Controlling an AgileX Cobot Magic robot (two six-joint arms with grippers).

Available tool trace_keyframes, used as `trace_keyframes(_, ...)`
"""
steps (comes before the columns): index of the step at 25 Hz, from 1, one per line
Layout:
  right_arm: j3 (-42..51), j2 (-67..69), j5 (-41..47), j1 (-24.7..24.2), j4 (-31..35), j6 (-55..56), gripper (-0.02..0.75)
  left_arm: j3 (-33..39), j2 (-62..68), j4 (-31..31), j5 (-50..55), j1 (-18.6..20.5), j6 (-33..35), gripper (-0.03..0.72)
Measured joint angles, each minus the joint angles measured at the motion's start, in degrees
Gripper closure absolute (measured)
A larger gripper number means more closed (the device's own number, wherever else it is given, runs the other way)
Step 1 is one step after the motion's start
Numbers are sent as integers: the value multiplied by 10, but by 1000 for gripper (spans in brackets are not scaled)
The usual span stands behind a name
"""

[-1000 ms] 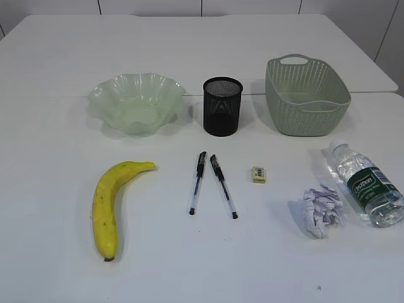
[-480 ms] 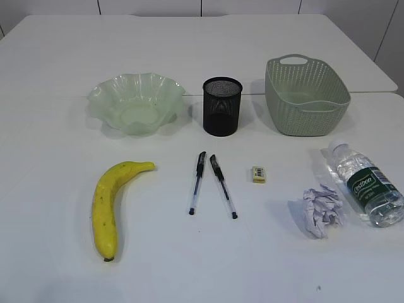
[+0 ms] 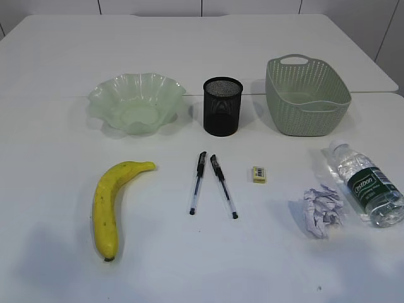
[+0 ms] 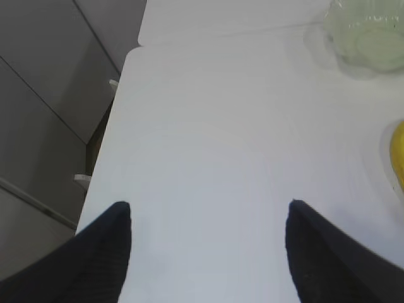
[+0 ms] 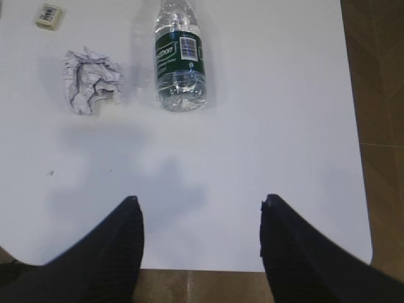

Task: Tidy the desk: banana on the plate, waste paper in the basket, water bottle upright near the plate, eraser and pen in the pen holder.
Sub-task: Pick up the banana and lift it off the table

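On the white desk (image 3: 57,189) lie the banana (image 3: 108,206), two pens (image 3: 197,182) (image 3: 223,186), the eraser (image 3: 259,174), the crumpled waste paper (image 3: 323,211) and the water bottle (image 3: 367,184) on its side. Behind them stand the plate (image 3: 136,102), the pen holder (image 3: 222,106) and the basket (image 3: 306,95). My left gripper (image 4: 208,208) is open over bare desk near its left edge, the plate (image 4: 369,38) and a sliver of banana (image 4: 398,154) to its right. My right gripper (image 5: 199,202) is open above the near edge, short of the bottle (image 5: 180,60), paper (image 5: 90,81) and eraser (image 5: 49,16).
A seam between two tabletops runs behind the plate and basket. The desk's left edge (image 4: 104,151) faces a grey partition; its front right corner (image 5: 363,252) meets brown flooring. Neither arm shows in the exterior view.
A faint shadow has spread over the desk's near left corner in the exterior view. None of the objects has moved.
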Motion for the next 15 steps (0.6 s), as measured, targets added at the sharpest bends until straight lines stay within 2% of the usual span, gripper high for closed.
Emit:
trace_keyframes(5,-35,79,-27,0,-18,10,294,-80,129,-7,-19,0,-8,151)
trace_keyframes(10,-61,135,-25,0,-18,19,294,-138,257,-75,-10,0,-10,151)
trace_keyframes(15,-95,187,3,0,-18,20,294,-187,342,-102,-9,-36,-2,152)
